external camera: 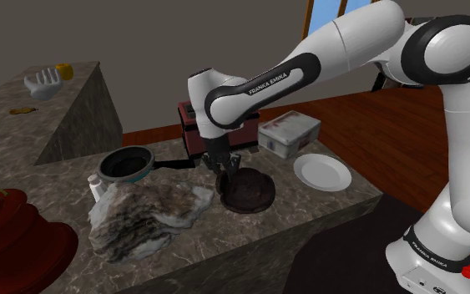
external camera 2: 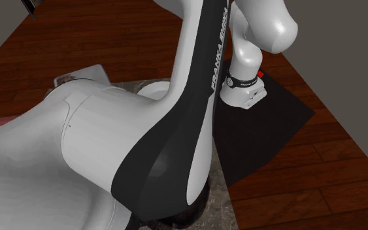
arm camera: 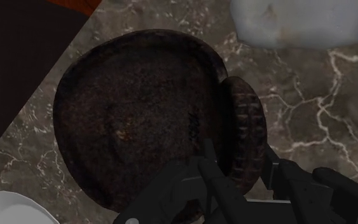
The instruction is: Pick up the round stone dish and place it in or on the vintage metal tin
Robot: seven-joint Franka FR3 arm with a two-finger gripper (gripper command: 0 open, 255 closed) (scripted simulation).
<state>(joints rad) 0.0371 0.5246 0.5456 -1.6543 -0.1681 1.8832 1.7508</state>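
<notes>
You're looking right down the gripper (arm camera: pixel 238 160) here — its black fingers (arm camera: pixel 214 181) are pinching the knobbly lug on the rim of the round dark dish (arm camera: pixel 139 121), one finger inside the rim and the other outside, so you're clasping the dish by that lug. The dish is lying flat on the marbled counter (arm camera: pixel 304 133), with the edge of a white plate (arm camera: pixel 6 211) peeking in just beside it and a pale crumpled heap (arm camera: pixel 298 22) lying near on the opposite side. In the shoulder view the arm (external camera: pixel 308 71) is reaching down from the upper right and the gripper (external camera: pixel 227 177) is standing upright over the dish's (external camera: pixel 254 194) left edge, close to the counter's edge. The heap (external camera: pixel 149 213) is sprawling at that view's left of the dish, the plate (external camera: pixel 322 171) resting at its right. Going further back, a dark frying pan (external camera: pixel 127 164) is pointing its handle toward the arm, a dark red box (external camera: pixel 189 134) is standing behind the gripper, and the pale boxy tin (external camera: pixel 289 132) is sitting beyond the dish and plate — apart from the dish. In the second exterior view the arm (external camera 2: pixel 78 144) is looming close, with the stand (external camera 2: pixel 244 95) sitting on a black mat (external camera 2: pixel 267 137) over wooden floor (external camera 2: pixel 346 163) behind it.
</notes>
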